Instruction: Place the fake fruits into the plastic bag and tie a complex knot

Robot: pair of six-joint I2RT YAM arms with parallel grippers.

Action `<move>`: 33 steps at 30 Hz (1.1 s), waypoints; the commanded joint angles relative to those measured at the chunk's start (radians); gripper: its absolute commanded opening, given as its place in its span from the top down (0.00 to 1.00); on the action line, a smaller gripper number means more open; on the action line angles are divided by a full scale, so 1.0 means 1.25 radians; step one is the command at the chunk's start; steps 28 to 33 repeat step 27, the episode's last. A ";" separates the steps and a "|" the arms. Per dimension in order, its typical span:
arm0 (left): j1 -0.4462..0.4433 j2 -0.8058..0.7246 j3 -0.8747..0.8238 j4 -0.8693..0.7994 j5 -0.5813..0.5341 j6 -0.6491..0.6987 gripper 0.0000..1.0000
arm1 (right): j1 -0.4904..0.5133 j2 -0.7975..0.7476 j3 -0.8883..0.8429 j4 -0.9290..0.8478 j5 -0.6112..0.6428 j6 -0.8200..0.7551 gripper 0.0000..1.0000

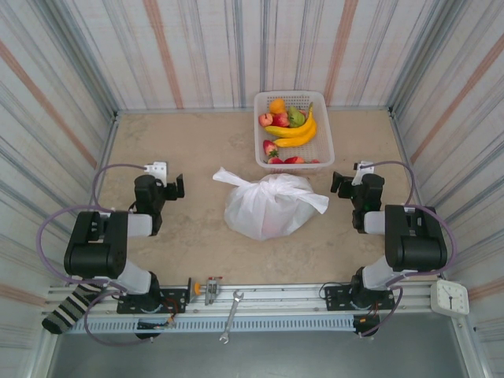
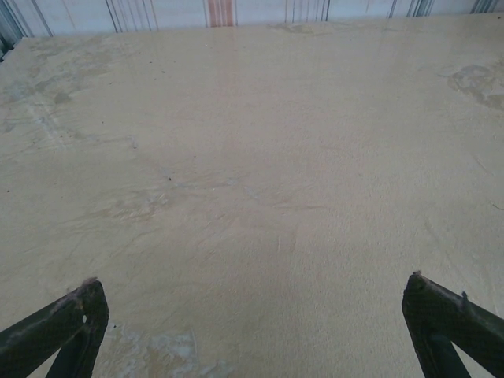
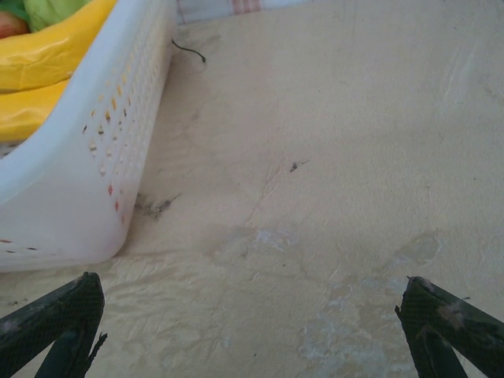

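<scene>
Plastic bag (image 1: 268, 209) sits mid-table between the arms, knot (image 1: 252, 186) on top; fake fruits (image 1: 295, 134) lie in the basket (image 1: 327, 134). Left gripper (image 2: 252, 280) and right gripper (image 3: 250, 278) are wide open, empty. Sweep inward and you'd likely snag a loose end, slackening it.

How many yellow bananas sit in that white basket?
2. One glossy yellow plastic banana lies beyond the other banana, both in the white lattice plastic basket; others may hide beneath.

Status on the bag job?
Both open, empty: left gripper, right gripper. Tied plastic bag mid-table, knot on top. Some fake fruits in the basket beyond it; nothing blocking.
</scene>
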 commanded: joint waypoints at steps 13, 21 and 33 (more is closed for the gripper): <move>0.008 -0.008 0.009 -0.007 0.006 0.018 0.01 | 0.007 0.005 0.013 -0.008 0.027 -0.026 0.01; 0.007 -0.008 0.008 -0.008 0.007 0.018 0.01 | 0.008 0.006 0.014 -0.009 0.032 -0.027 0.01; 0.008 -0.008 0.008 -0.007 0.008 0.018 0.01 | 0.009 0.004 0.013 -0.007 0.033 -0.027 0.01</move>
